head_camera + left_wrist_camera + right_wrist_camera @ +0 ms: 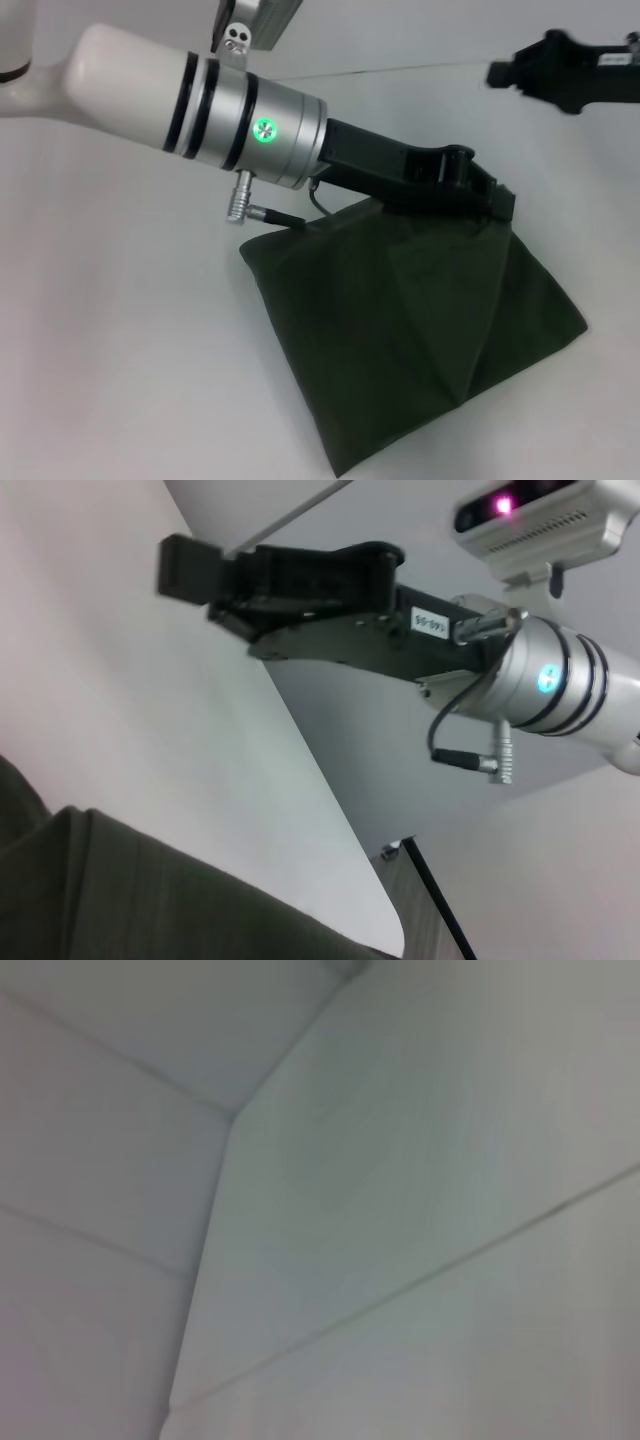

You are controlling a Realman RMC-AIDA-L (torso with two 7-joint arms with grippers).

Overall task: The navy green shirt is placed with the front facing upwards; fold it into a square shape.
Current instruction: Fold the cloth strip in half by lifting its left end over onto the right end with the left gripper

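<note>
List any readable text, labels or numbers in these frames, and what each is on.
None can be read.
A small white label on the right gripper body carries dark characters, too blurred to read.
A similar label on the same gripper in the head view is also illegible.
The navy green shirt shows only plain fabric, no lettering.

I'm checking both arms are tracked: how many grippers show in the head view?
2. The left gripper is at the far top edge of the navy green shirt; the right gripper hangs in the air, beyond it to the right.
</note>
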